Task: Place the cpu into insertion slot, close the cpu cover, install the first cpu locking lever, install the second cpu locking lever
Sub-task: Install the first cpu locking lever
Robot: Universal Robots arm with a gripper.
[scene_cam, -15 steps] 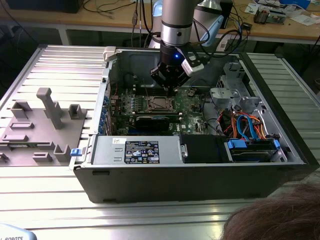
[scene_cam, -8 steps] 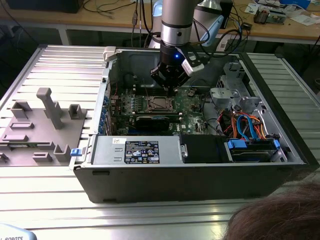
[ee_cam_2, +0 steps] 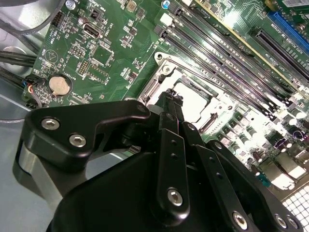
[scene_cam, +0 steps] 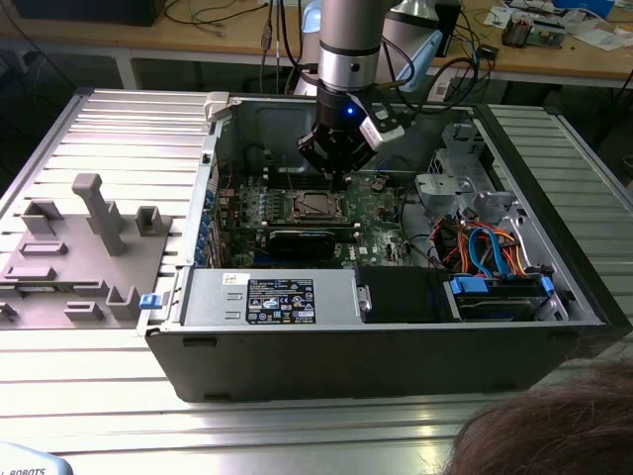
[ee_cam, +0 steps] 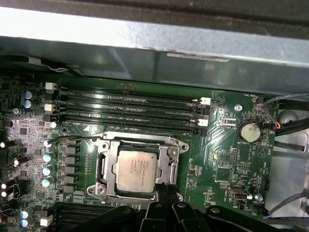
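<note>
The cpu (ee_cam: 136, 170) lies flat in the socket (ee_cam: 100, 187), silver top up; we see it in both wrist views. The cover (ee_cam: 171, 155) is down over it, its frame overlapping the chip's edges, the cut-out leaving the middle bare. A thin wire lever (ee_cam: 72, 138) runs out from one corner of the socket, low over the board; we cannot tell whether it is latched.

Gripper (ee_cam_2: 170, 96): fingers pressed together, tips meeting at the socket's edge, on the coin battery's side. We cannot tell whether anything thin is caught between them. The black finger links hide part of the socket in both wrist views.

Around the socket: the memory slots just beside it, on two sides; a row of small capacitors (ee_cam: 48, 169) on the lever's side; a coin battery (ee_cam: 248, 131) well apart on the opposite side. In the exterior view a long black card (scene_cam: 297, 240) lies just beside the socket, with the power supply box (scene_cam: 267, 297) beyond the card. Blue and orange cables (scene_cam: 487, 247) bunch well off toward the exterior view's right. The case (scene_cam: 346, 366) sits on a ribbed metal table (scene_cam: 119, 129), a grey fixture block (scene_cam: 79, 247) beside it. A person's hair (scene_cam: 554, 426) shows at the exterior view's lower edge.
</note>
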